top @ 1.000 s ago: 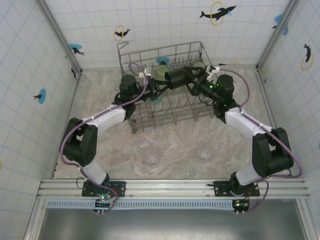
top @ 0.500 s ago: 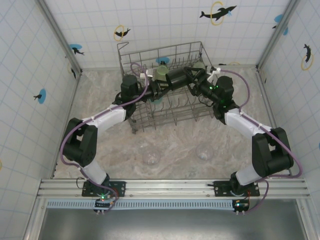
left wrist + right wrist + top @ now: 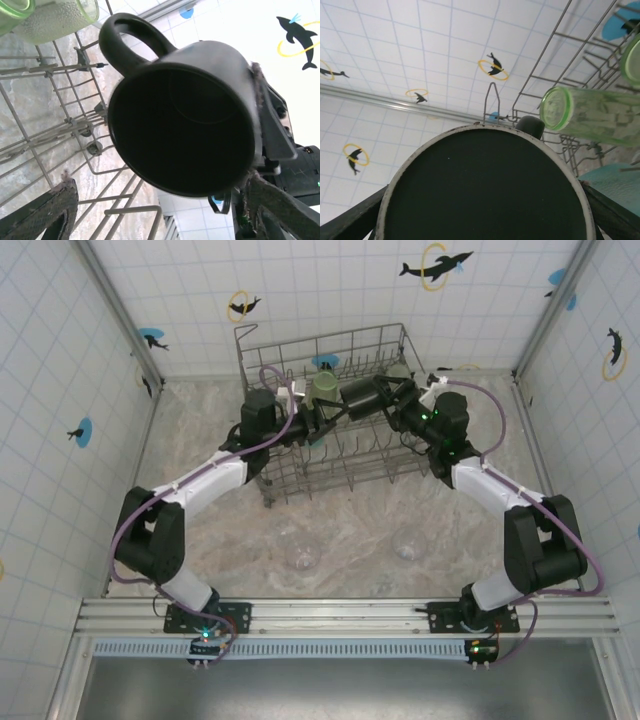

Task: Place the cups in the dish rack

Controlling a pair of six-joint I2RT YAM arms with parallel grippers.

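Change: the left gripper (image 3: 318, 422) was pinched shut a second ago and now I see it sprung wide, with that arm's elbow swung out to the left. The black mug (image 3: 190, 115) has edged a touch to the right.
Left gripper: wide open, nothing in it. Its fingers sit at the bottom corners of my left wrist view, and the mug's mouth stares straight at that camera.
Right gripper (image 3: 383, 398): spread broad around the mug's base end and carrying it, one finger flat along the wall.
Mug axis: on its side, long axis running left to right and roughly level. Open mouth to the left, base to the right.
Handle: sticking out at the upper left in the left wrist view.
Mug look: matte black, dark inside, with a pale worn ring round the base edge.
Mug place: in the air over the far part of the dish rack (image 3: 340, 465), just right of a green tumbler (image 3: 323, 388) sitting in the rack.
Table (image 3: 200, 530): two clear cups (image 3: 302, 552) sit on the near side, well apart from the rack.
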